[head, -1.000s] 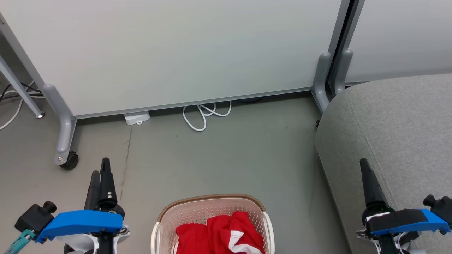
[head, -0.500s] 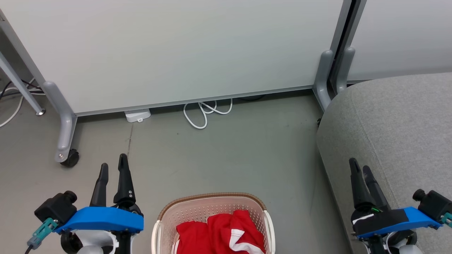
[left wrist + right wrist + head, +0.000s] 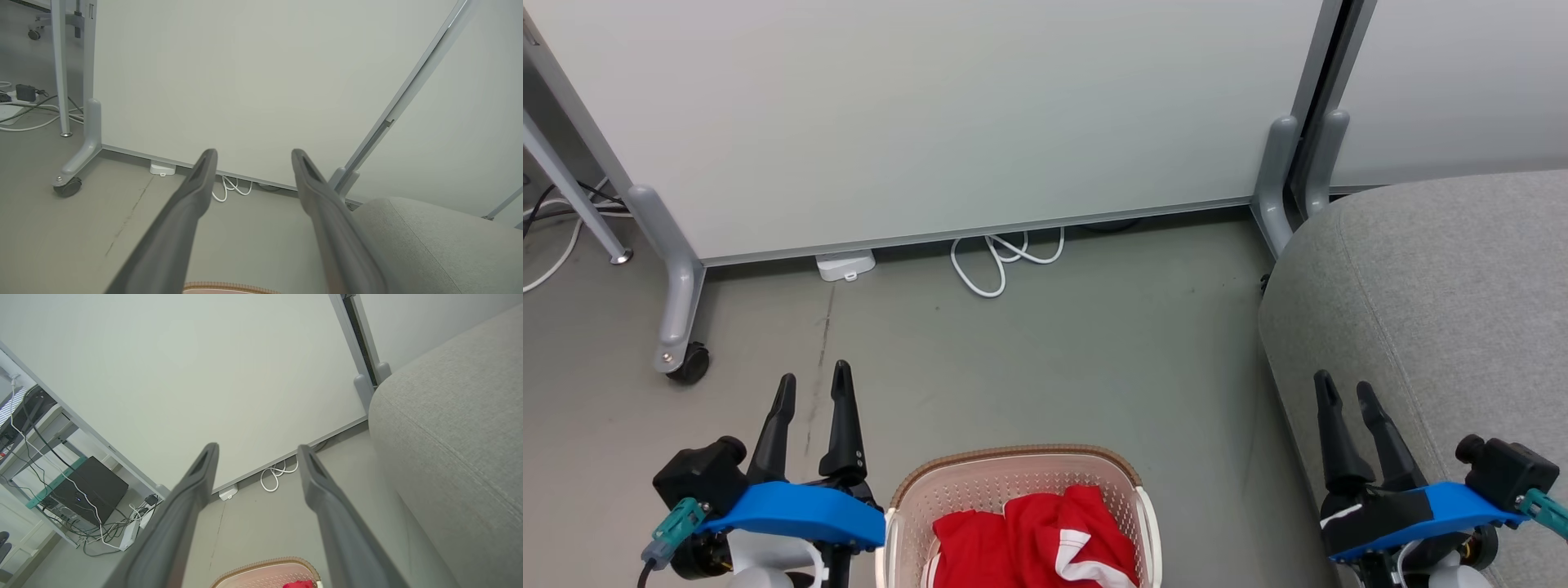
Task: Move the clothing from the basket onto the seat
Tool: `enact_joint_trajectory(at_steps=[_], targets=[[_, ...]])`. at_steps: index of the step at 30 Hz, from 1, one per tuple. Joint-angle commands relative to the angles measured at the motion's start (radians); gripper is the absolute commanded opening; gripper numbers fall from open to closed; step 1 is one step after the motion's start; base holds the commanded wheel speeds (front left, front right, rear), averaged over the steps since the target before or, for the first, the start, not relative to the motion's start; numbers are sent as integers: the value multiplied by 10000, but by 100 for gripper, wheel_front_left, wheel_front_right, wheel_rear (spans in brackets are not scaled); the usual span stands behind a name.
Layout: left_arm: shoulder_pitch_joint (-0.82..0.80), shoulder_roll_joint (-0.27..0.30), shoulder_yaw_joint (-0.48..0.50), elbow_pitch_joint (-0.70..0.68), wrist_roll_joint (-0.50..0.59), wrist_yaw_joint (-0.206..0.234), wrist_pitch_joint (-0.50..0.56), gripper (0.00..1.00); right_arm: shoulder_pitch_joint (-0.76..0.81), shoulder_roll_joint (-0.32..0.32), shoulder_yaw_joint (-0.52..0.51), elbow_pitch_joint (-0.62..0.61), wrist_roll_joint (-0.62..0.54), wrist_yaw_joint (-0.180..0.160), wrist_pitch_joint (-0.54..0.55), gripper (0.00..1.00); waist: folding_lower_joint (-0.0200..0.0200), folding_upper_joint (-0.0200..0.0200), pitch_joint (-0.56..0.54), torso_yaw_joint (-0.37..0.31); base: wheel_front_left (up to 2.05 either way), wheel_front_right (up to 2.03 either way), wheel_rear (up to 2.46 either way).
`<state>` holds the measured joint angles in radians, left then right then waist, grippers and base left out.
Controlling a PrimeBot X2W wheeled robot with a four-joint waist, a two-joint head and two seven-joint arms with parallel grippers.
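The cream basket [image 3: 907, 506] with a brown rim stands on the floor at the bottom centre of the head view, holding the red clothing [image 3: 1029, 539] with white stripes. Its rim [image 3: 265, 565] and a bit of red clothing [image 3: 298, 584] also show in the right wrist view, and the rim [image 3: 229, 286] in the left wrist view. My left gripper [image 3: 813, 384] is open just left of the basket, holding nothing. My right gripper [image 3: 1343, 390] is open over the edge of the grey seat [image 3: 1445, 286], well right of the basket. The seat [image 3: 457, 428] fills the right side there.
A pale partition panel on castored grey feet [image 3: 674, 327] stands behind, with a white cable loop [image 3: 996, 261] and a small white box [image 3: 845, 265] at its foot. Bare grey floor [image 3: 1054, 359] lies between panel, basket and seat. Cables and a black box [image 3: 88, 490] lie far left.
Both arms have swung inward toward the basket and turned, so each gripper's two fingers now show apart. The camera has shifted slightly.
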<state>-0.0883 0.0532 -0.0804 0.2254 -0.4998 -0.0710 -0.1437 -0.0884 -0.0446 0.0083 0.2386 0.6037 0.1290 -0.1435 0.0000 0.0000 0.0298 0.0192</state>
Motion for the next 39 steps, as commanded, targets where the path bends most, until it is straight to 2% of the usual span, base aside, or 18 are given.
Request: enact_joint_trajectory(at_steps=[1,22,39], targets=[[-245,80,-115,-50,392,42,-123,100,-155,-69,44,-49,-391,19,-127,100,0,0,1,9,0,0,0],[-266,134,-463,58,2231,86,-597,100,-205,-77,186,101,-2381,23,-596,100,0,0,58,37,0,0,0],[-343,80,-666,225,3551,-75,-946,100,-238,-82,292,171,-3774,25,-946,100,0,0,189,127,0,0,0]])
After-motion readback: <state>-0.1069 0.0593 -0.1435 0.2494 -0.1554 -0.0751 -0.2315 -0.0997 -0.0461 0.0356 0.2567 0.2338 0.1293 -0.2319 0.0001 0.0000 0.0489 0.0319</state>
